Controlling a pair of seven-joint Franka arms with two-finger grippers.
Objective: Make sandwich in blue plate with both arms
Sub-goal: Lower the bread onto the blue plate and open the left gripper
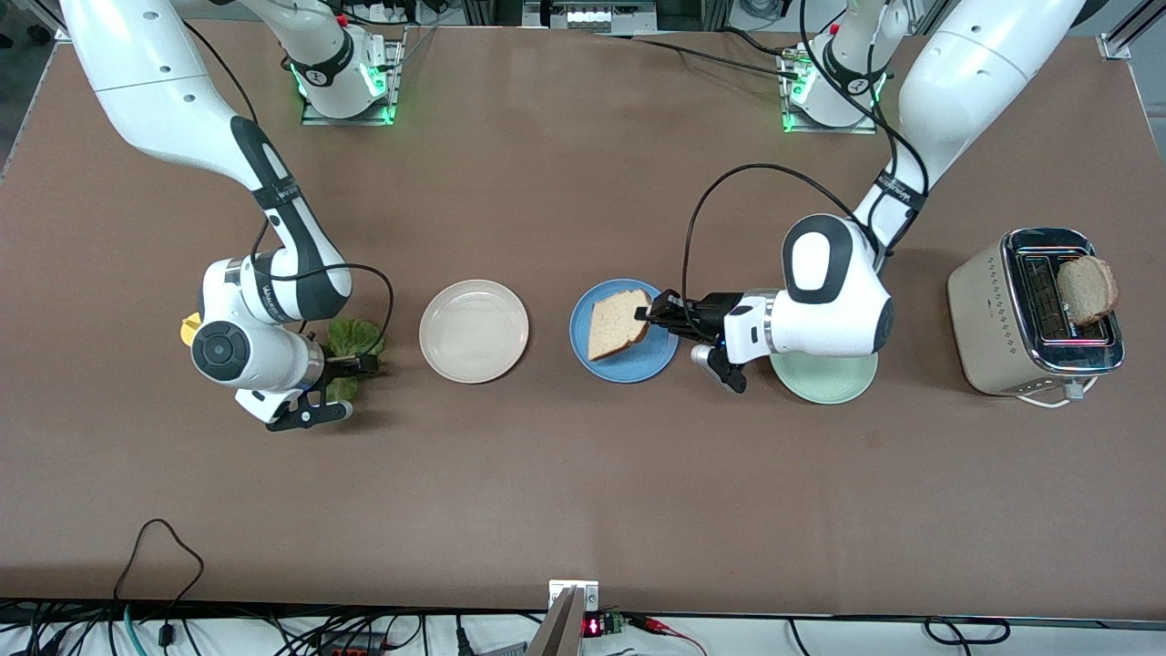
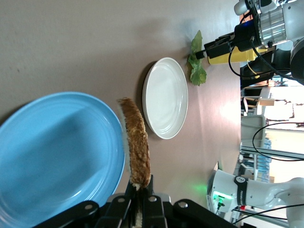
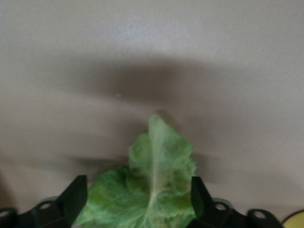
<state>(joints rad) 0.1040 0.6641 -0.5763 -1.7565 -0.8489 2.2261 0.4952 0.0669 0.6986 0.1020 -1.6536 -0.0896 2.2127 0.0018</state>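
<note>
Two-arm sandwich assembly, first-slice stage. Left gripper (image 1: 645,314) clenched on a bread slice (image 1: 617,323), held over the blue plate (image 1: 638,363) near mid-table; seen edge-on in the left wrist view, slice (image 2: 137,149) apparently tilted and not yet laid flat, plate (image 2: 52,156) bare beneath. Right gripper (image 1: 357,363) open around the lettuce leaf (image 1: 352,339) toward the right arm's end of the table, leaf (image 3: 154,190) filling the space between the fingers (image 3: 76,197), tabletop below. Beige-white plate (image 1: 474,330) unused between the two grippers; mint-green plate (image 1: 824,378) partly hidden under the left arm. Second slice (image 1: 1086,289) standing in the toaster (image 1: 988,314) near the edge at the left arm's end.

Step judged in hand: setting down the bottom slice. Next move judged to call for lowering, opening of the left fingers and withdrawal, then carrying of the lettuce onto the bread.
</note>
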